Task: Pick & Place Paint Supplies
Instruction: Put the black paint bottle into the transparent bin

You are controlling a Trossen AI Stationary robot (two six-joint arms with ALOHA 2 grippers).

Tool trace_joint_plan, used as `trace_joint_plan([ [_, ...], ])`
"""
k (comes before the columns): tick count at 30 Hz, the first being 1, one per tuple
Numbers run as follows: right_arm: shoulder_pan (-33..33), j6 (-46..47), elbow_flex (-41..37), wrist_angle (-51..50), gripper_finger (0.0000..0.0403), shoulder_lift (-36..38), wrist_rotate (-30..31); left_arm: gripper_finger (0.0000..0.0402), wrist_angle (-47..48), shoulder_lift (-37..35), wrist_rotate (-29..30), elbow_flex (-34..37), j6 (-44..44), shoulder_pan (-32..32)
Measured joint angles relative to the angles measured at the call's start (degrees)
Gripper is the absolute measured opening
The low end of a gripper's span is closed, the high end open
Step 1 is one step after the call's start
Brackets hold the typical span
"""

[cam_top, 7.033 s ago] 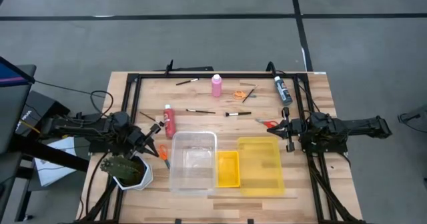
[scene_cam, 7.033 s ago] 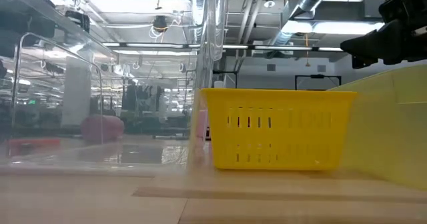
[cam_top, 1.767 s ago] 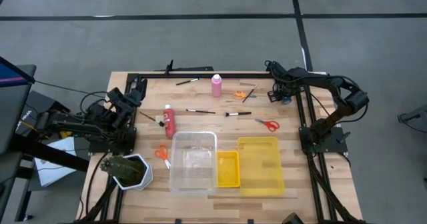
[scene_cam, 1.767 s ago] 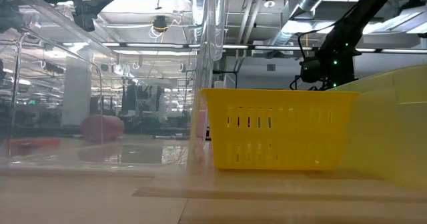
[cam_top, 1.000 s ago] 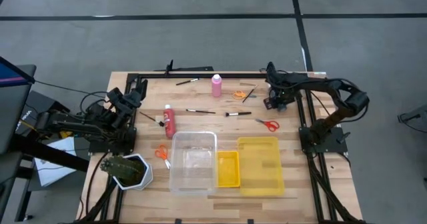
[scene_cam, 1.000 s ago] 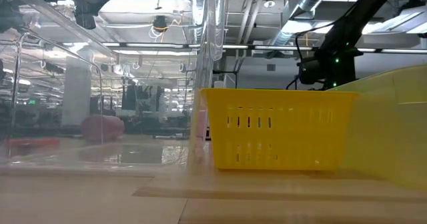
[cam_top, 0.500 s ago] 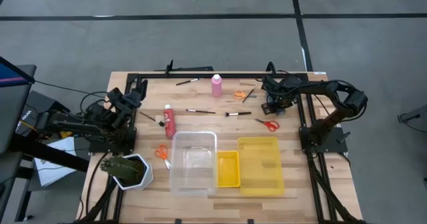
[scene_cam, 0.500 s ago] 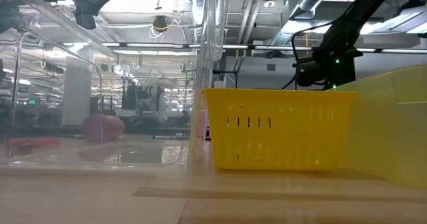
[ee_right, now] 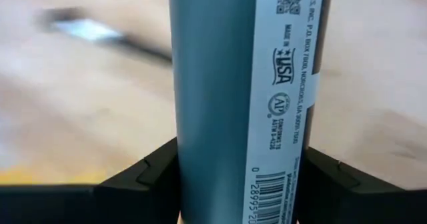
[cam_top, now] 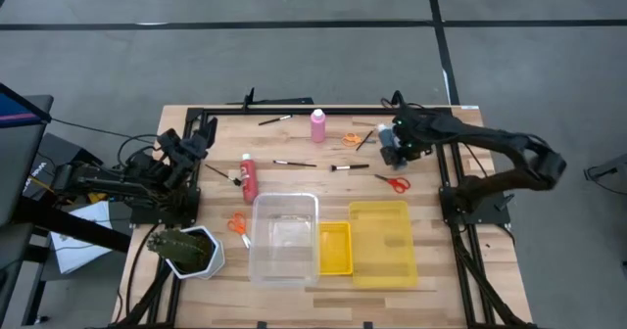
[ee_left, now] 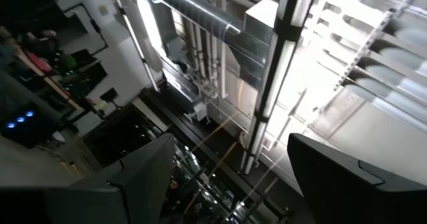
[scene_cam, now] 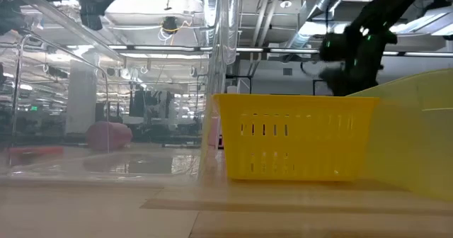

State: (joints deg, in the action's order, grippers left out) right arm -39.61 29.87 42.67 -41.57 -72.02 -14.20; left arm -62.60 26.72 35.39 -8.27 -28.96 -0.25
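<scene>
My right gripper (cam_top: 392, 146) hangs over the table's far right part, shut on a dark blue paint bottle (ee_right: 227, 84) with a white label. A pink bottle (cam_top: 318, 125) stands near the far edge and a red bottle (cam_top: 248, 177) lies left of centre. Thin brushes (cam_top: 294, 163) (cam_top: 350, 167) and orange scissors (cam_top: 351, 139) lie between them, and red scissors (cam_top: 394, 182) lie below my right gripper. My left gripper (cam_top: 201, 131) waits open at the table's left, pointing upward. My right gripper pinches the blue bottle's body (ee_right: 200, 151) between its two fingers (ee_right: 150, 174), one on each of two opposite sides. The fingers slant down from above. The bottle is clear of the table, whose wood shows behind it.
A clear bin (cam_top: 284, 236), a small yellow basket (cam_top: 334, 248) and a larger yellow bin (cam_top: 382, 241) stand along the near edge. Another pair of orange scissors (cam_top: 237, 224) lies left of the clear bin. A green plant in a white pot (cam_top: 186, 251) sits at the near left corner.
My right gripper has gone toward the table's far edge and down to the blue bottle, tipping as it went. The bottle, which lay by the far right edge, is now lifted clear of the table.
</scene>
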Motion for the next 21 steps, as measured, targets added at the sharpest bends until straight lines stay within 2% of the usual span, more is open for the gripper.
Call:
trace_joint_plan([
  [3, 1.49, -2.56, 0.0, 3.33, 0.0211, 6.2, -6.76, 0.0287, 1.89, 0.4, -0.71, -1.36, 0.04, 0.0],
  [5, 2.62, -2.62, 0.02, 6.04, 0.0211, 9.8, -8.78, 0.0287, 4.78, 1.52, -0.74, -3.59, 0.77, 0.0],
  [8, 4.95, -0.77, 0.44, 9.59, 0.0211, 13.66, -10.1, 0.0287, 12.09, 4.68, -0.74, -9.01, 2.03, 0.0],
  [12, 8.21, -0.44, 4.4, 10.04, 0.0211, 14.56, -10.1, 0.0287, 26.42, 11.66, -2.78, -20.15, 4.67, 0.76],
  [16, 11.46, -2.29, 10.48, 9.02, 0.0211, 11.55, -9.66, 0.0287, 37.3, 21.33, -10.21, -33.4, 9.44, 3.84],
  [21, 14.97, -9.88, 21.96, 0.88, 0.0211, 4.74, -7.53, 0.0287, 45.46, 33.13, -24.64, -50.18, 15.13, 9.21],
])
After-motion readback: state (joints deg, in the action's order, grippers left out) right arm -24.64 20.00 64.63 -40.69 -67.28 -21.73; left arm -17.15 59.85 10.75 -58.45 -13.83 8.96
